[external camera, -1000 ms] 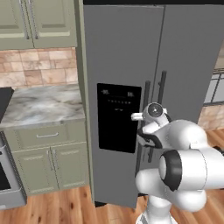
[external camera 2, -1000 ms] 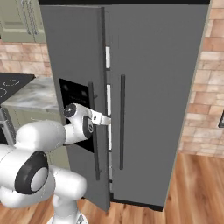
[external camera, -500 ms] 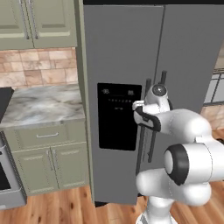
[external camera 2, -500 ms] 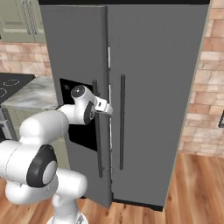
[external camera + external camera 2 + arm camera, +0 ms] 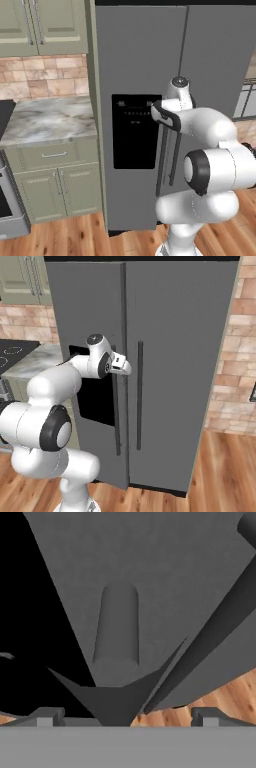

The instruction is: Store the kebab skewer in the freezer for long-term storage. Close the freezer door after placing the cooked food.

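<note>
The freezer door point(image 5: 90, 311) is the narrow grey steel one with the black dispenser panel point(image 5: 92, 401) and a dark bar handle point(image 5: 116, 416). It stands almost flush with the fridge front. My gripper point(image 5: 125, 365) is open and empty, its fingertips up against the door's edge at the top of the handle. In the hand view the open gripper point(image 5: 127, 714) faces grey door surface point(image 5: 150, 552) from very close, with a rounded piece of the handle point(image 5: 117, 627) straight ahead. The left base view has the same door point(image 5: 135, 55) and panel point(image 5: 132, 132) behind my forearm. The kebab skewer and the freezer's inside are hidden.
The wider plain fridge door point(image 5: 185, 356) with its own handle point(image 5: 140, 396) is to the right. A marble counter point(image 5: 45, 120) on green cabinets and a stove point(image 5: 5, 210) stand to the left. Brick wall point(image 5: 235, 366) flanks the fridge on the right, over wood floor point(image 5: 225, 471).
The freezer door has swung from ajar to nearly flush, covering the white strip of interior. My hand rose and followed the door inward. The jaws stayed open.
</note>
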